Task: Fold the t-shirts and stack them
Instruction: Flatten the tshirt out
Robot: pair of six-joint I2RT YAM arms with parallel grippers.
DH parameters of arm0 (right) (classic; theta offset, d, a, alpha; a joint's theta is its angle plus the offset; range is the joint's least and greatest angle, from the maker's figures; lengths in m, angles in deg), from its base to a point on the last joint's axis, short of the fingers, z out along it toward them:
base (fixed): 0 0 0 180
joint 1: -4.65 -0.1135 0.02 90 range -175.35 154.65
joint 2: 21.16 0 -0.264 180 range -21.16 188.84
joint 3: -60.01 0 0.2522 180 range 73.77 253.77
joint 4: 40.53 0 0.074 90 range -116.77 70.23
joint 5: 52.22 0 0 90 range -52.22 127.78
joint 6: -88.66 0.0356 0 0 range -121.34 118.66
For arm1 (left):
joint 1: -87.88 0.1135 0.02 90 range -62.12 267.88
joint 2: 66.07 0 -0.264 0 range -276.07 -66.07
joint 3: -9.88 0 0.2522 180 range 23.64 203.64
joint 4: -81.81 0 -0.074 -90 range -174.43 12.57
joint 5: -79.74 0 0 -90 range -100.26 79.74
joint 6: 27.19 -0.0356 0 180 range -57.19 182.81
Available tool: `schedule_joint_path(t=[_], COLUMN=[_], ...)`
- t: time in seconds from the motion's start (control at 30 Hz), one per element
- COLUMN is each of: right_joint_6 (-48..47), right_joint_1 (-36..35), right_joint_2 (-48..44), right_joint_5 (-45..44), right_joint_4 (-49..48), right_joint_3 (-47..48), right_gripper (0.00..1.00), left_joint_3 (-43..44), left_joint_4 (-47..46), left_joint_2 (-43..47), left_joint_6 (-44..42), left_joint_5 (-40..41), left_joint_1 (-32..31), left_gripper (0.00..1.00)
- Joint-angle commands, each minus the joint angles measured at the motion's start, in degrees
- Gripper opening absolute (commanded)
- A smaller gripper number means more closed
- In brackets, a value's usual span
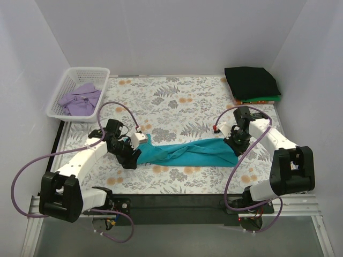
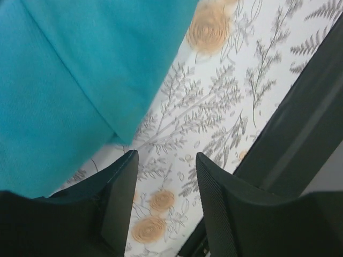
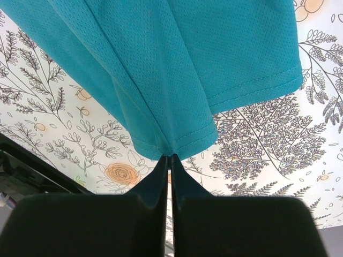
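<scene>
A teal t-shirt [image 1: 187, 152] lies stretched in a long band across the floral cloth between the two arms. My right gripper [image 3: 170, 156] is shut on the hem of the teal t-shirt [image 3: 161, 69] at its right end, shown in the top view [image 1: 236, 148]. My left gripper [image 2: 163, 160] is open and empty beside the shirt's left end [image 2: 69, 80]; in the top view it [image 1: 131, 159] sits at that end. A lavender-purple shirt [image 1: 80, 99] lies in the white basket [image 1: 99, 70]. A folded black shirt [image 1: 251, 81] tops a stack with green and orange-red edges [image 1: 262, 100].
The basket stands at the back left and the folded stack at the back right. The floral table cloth [image 1: 171, 101] covers the table. A dark table edge [image 2: 300, 123] runs close to my left gripper. White walls enclose three sides.
</scene>
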State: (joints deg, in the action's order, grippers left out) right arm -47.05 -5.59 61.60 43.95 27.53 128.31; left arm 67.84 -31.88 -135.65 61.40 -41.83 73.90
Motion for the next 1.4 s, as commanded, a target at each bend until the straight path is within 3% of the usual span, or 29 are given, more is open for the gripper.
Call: schedule_joint_path(t=[0.0, 0.3, 0.43, 0.57, 0.9, 1.37], right_joint_6=[-1.2, -1.6, -1.5, -1.6, -1.5, -1.3], right_joint_1=[0.0, 0.0, 0.0, 0.1, 0.1, 0.1], right_joint_2=[-1.8, -2.0, -2.3, -2.1, -1.8, -1.3], right_joint_5=[1.0, 2.6, 3.0, 2.8, 3.0, 3.1], right_joint_4=[2.1, 3.5, 3.5, 3.7, 3.8, 4.4], right_joint_3=[-0.1, -0.3, -0.8, -0.8, -0.3, 0.2], right_gripper=[0.01, 0.01, 0.01, 0.01, 0.01, 0.01], left_joint_3=[0.5, 8.5, 13.0, 16.8, 19.7, 19.4], left_joint_4=[-0.6, -2.5, -5.3, -6.4, -11.2, -12.7], left_joint_2=[2.5, -0.2, -7.6, -14.0, -23.0, -26.7], left_joint_6=[-1.1, 8.2, 14.2, 18.0, 19.9, 20.2], left_joint_5=[3.7, -4.7, -8.1, -14.2, -12.0, -10.9], left_joint_1=[0.6, 4.7, 6.2, 6.1, 3.8, 1.1], left_gripper=[0.47, 0.47, 0.37, 0.36, 0.41, 0.41])
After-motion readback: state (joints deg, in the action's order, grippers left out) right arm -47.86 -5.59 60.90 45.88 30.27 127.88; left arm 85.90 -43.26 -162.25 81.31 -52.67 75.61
